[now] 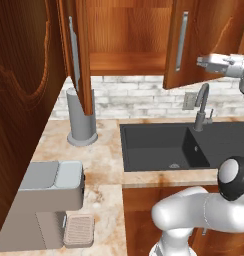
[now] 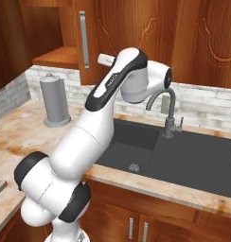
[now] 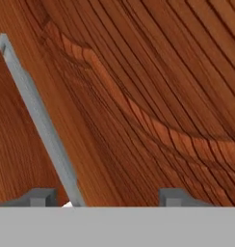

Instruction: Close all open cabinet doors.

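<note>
So far we judge the task barely begun, since both upper doors above the sink hang open. Going left to right in the left base view, the left cabinet door (image 1: 78, 55) swings out edge-on toward us, its lower end in front of the grey paper towel holder (image 1: 82, 122); behind it the cabinet shelf (image 1: 126, 62) lies exposed; then the right cabinet door (image 1: 186, 42) stands angled outward, with the gripper (image 1: 203, 62) up beside its lower outer edge. In the hand view we see that door's face close up, its silver handle (image 3: 40, 118) slanting between the two fingertips (image 3: 40, 197), which stand apart and grip nothing. Whether they touch the wood we cannot tell. Both doors remain to be shut.
</note>
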Controlling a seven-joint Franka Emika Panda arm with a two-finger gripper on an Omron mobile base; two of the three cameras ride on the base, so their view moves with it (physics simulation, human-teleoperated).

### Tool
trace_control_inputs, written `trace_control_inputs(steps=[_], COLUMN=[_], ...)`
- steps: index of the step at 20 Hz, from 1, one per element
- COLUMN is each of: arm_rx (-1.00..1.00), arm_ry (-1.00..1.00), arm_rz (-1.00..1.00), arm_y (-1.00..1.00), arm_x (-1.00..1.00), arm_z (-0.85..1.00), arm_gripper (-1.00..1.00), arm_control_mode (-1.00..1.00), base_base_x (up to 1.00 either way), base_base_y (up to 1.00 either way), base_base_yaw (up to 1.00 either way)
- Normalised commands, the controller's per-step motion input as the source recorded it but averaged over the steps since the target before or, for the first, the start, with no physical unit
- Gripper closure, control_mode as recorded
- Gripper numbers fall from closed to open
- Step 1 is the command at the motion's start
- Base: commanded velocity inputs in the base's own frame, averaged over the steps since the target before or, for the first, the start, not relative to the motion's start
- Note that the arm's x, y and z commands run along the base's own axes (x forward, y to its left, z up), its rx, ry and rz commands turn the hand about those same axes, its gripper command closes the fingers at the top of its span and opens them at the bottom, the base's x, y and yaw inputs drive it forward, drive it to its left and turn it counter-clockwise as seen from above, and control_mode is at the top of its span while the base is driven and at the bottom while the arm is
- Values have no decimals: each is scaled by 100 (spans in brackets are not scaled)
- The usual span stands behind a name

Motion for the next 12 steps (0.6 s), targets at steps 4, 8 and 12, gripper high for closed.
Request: trace_control_inputs(steps=[4,8,12], arm_rx=[-7,-10,-10], arm_ry=[-6,-7,-6], arm_rz=[-9,-22,-32], arm_y=[58,64,62], arm_x=[58,51,56], arm_z=[-13,-15,-15], arm_gripper=[-100,-100,-100], arm_control_mode=[-100,-100,-100], base_base_x=[0,0,0], base_base_y=[0,0,0], base_base_yaw=[0,0,0])
